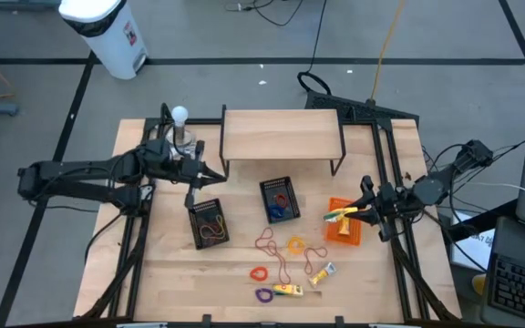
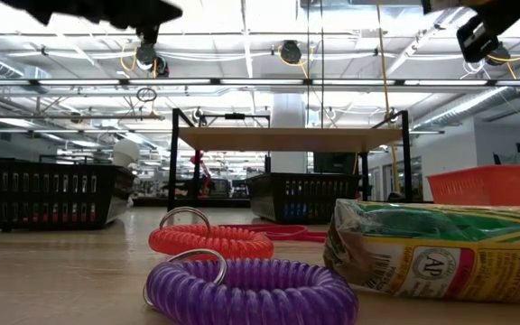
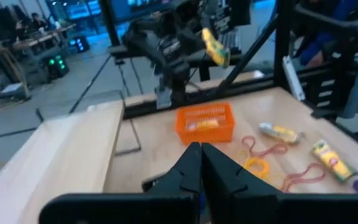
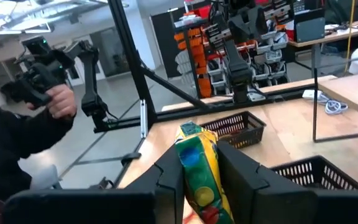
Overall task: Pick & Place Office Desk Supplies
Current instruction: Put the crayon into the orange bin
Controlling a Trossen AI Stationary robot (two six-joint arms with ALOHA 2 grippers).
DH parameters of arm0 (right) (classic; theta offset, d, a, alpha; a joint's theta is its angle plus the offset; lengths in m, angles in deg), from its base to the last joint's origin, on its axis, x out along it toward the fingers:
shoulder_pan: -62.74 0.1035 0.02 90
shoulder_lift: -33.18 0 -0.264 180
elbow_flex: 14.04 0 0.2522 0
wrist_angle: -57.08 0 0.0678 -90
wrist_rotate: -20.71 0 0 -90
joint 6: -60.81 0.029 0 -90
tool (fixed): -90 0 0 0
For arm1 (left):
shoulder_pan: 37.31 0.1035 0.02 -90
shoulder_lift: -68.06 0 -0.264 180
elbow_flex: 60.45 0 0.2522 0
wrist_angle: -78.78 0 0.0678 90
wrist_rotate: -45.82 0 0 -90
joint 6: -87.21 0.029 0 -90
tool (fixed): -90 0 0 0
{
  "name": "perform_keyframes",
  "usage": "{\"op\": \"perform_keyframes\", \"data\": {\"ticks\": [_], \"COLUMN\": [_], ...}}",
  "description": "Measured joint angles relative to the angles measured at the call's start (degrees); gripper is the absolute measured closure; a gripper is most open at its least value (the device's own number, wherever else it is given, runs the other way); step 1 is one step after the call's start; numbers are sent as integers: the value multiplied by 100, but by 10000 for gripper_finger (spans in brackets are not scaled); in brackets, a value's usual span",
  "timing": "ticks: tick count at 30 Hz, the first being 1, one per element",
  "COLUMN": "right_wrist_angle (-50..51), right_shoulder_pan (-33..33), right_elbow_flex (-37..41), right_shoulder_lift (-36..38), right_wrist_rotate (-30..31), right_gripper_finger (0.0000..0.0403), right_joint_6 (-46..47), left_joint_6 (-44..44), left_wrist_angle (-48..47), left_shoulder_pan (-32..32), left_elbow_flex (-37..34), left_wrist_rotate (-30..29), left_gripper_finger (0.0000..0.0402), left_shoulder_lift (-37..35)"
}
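Note:
The desk supplies lie loose at the table's near middle: red elastic loops [image 1: 267, 241], an orange coil [image 1: 296, 244], a purple coil [image 1: 263, 295] and yellow packets [image 1: 288, 290]. My right gripper [image 1: 354, 214] hangs above the orange basket [image 1: 344, 232], shut on a yellow and green packet [image 1: 338, 215]. My left gripper [image 1: 215, 179] is shut with nothing between its fingers. It hovers by the shelf's left leg, just beyond the far end of the left black basket [image 1: 209, 224]. My right gripper pinches the yellow and green packet [image 4: 196, 177] between its two fingers, which lie against its two flat sides. The fingers point about level from the table's right side. The packet's free end [image 4: 190, 132] sticks out past the fingertips, and it is lifted clear above the orange basket.
A wooden shelf [image 1: 281, 135] on black legs stands at the far middle. A second black basket [image 1: 279, 199] holds red and blue items. A white ball-topped stand [image 1: 181, 128] is behind my left arm. A person [image 4: 17, 143] holding a controller is beyond the table's edge.

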Motion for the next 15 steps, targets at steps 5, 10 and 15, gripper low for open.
{"op": "perform_keyframes", "data": {"ticks": [5,10,15], "right_wrist_angle": [9,29,400], "right_shoulder_pan": [0,0,-2], "right_elbow_flex": [287,464,490], "right_shoulder_lift": [289,811,1385], "right_wrist_rotate": [4,2,4], "right_gripper_finger": [345,343,344], "right_joint_6": [-169,-203,-293], "left_joint_6": [-229,-464,-626], "left_wrist_angle": [339,305,298], "left_shoulder_pan": [397,683,792], "left_elbow_flex": [-614,-956,-1203], "left_wrist_rotate": [2,-2,-34], "left_gripper_finger": [399,394,397], "left_shoulder_lift": [-372,-784,-1108]}}
